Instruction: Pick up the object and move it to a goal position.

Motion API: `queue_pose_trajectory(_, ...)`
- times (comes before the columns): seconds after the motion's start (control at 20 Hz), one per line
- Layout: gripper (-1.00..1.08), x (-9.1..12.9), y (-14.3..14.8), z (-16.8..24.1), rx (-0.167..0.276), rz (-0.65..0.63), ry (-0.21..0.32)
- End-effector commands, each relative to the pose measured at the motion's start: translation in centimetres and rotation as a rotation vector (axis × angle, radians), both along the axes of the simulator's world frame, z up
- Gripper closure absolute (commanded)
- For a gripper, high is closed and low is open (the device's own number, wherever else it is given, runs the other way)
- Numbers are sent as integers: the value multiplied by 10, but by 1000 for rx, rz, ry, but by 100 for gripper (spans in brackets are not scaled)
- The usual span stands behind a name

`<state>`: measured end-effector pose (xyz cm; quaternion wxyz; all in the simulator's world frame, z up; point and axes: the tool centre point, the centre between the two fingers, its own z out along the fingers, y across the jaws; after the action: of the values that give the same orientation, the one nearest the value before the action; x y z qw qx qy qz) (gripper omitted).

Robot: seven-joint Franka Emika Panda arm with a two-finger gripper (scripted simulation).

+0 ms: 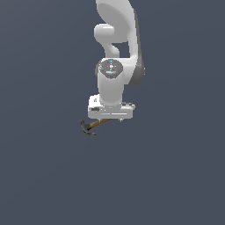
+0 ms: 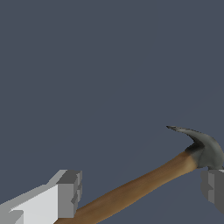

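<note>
Presumably for pickup, hand (image 2: 138,192) straddles hammer (image 2: 144,186) handle at lower frame, fingers (image 2: 69,193) apart, nothing visibly clamped.

Wooden-handled, matt metal-headed hammer (image 2: 144,186)

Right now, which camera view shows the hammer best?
The wrist view: the hammer spans its lower right part, claw head and wooden handle clear. The exterior view shows it small, partly hidden beneath the gripper.
</note>
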<state>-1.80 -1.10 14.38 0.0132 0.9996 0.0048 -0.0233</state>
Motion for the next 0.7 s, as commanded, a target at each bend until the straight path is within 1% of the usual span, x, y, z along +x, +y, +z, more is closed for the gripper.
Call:
queue_pose_trajectory(0.0,-92,0,0,0,0,0,0)
queue_pose_trajectory(0.15,-92,2,-4,3,-3,0,-7)
queue_pose_trajectory(0.4,-92,11,-18,13,-17,8,-36)
queue_pose_trajectory(0.65,-92,11,-19,14,-18,12,-37)
